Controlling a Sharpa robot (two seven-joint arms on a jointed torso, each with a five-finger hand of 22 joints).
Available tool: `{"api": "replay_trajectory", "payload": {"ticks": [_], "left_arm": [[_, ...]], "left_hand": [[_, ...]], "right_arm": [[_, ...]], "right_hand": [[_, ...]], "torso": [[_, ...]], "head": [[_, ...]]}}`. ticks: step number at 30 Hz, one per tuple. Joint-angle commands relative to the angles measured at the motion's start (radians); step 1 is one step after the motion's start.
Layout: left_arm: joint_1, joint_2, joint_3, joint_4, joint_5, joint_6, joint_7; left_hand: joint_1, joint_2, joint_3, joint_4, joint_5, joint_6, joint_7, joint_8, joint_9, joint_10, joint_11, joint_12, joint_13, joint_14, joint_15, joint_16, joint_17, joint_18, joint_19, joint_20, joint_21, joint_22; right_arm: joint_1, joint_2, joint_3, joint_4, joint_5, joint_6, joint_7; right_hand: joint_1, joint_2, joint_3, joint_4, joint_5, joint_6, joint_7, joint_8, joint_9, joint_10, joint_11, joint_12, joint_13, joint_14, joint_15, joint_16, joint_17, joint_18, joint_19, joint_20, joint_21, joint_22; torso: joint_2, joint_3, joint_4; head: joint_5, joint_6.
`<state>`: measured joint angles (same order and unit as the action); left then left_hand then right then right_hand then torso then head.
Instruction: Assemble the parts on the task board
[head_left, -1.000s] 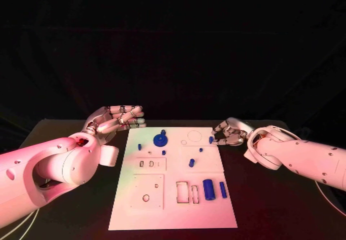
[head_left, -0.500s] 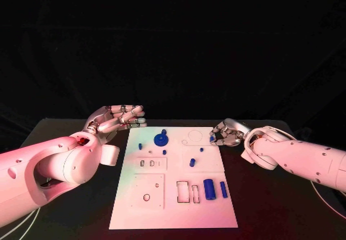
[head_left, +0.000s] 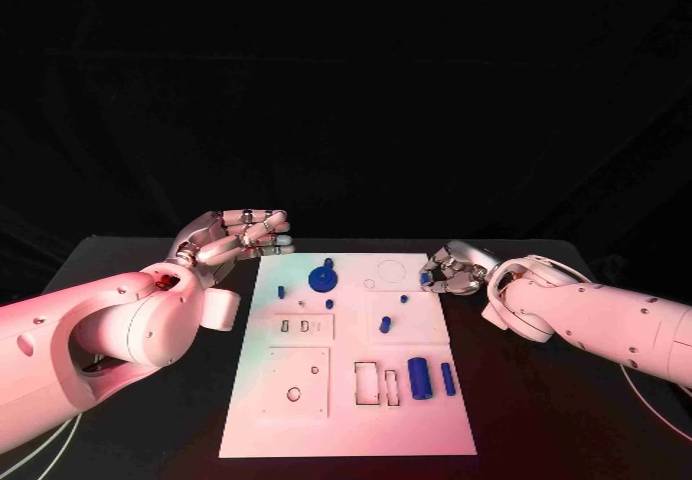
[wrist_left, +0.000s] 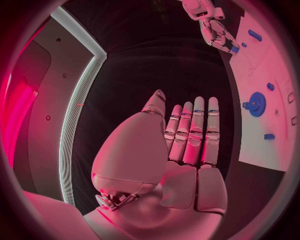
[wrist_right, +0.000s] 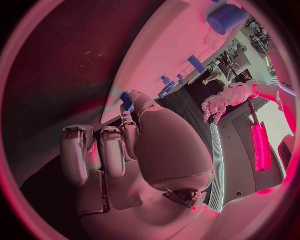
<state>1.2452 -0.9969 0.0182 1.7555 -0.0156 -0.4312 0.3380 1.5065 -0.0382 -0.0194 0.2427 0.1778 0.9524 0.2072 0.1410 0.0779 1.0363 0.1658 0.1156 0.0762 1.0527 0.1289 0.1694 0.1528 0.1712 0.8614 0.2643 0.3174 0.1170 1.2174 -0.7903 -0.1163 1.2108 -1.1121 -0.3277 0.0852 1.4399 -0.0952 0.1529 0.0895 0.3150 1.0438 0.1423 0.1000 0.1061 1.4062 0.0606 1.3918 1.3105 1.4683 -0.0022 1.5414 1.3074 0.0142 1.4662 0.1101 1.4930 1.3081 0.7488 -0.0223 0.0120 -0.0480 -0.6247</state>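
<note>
**R hand holds peg at far-right board edge**

Your right hand (head_left: 453, 272) pinches a small blue peg (head_left: 426, 278) at the far-right edge of the task board (head_left: 346, 420). Open slots lie nearer and to its left. Left hand (head_left: 238, 237) is released, fingers apart, off the board's far-left corner

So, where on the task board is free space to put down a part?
The near end of the task board is bare, below the rectangular slots and the large blue cylinder. The far end is crowded: the blue gear, small blue pieces, and the right hand pinching a blue part at the edge.
</note>
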Motion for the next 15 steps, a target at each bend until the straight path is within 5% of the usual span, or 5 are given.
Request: {"api": "replay_trajectory", "payload": {"ticks": [1,15], "left_arm": [[0.001,0.001,0.001,0.002,0.002,0.016,0.003],[0.001,-0.001,0.001,0.001,0.002,0.018,0.000]], "left_hand": [[0.007,0.003,-0.002,-0.002,-0.003,0.004,0.006,-0.006,0.000,0.001,0.000,-0.005,-0.001,-0.001,-0.001,-0.005,0.001,0.013,0.006,0.002,0.005,-0.002],[0.007,0.003,-0.002,-0.002,-0.003,0.004,0.006,-0.006,0.000,0.001,0.000,-0.005,-0.001,-0.001,-0.001,-0.005,0.001,0.013,0.006,0.002,0.005,-0.002]], "right_arm": [[-0.002,0.003,-0.001,-0.001,-0.016,0.016,-0.004],[-0.003,0.001,0.000,0.008,0.012,-0.093,-0.008]], "right_hand": [[0.001,0.008,0.012,-0.001,-0.004,0.010,-0.001,0.004,0.002,0.009,-0.002,0.007,0.079,0.089,-0.008,0.004,0.208,0.008,0.045,-0.009,0.008,0.203],[-0.006,0.056,0.075,-0.012,-0.013,0.079,-0.035,0.046,0.018,0.038,-0.032,0.033,0.105,0.092,-0.033,0.010,0.221,0.000,0.067,-0.031,0.033,0.226]], "torso": [[0.000,0.0001,0.0002],[0.000,0.0002,0.0004]], "head": [[-0.001,0.000],[-0.001,-0.003]]}}
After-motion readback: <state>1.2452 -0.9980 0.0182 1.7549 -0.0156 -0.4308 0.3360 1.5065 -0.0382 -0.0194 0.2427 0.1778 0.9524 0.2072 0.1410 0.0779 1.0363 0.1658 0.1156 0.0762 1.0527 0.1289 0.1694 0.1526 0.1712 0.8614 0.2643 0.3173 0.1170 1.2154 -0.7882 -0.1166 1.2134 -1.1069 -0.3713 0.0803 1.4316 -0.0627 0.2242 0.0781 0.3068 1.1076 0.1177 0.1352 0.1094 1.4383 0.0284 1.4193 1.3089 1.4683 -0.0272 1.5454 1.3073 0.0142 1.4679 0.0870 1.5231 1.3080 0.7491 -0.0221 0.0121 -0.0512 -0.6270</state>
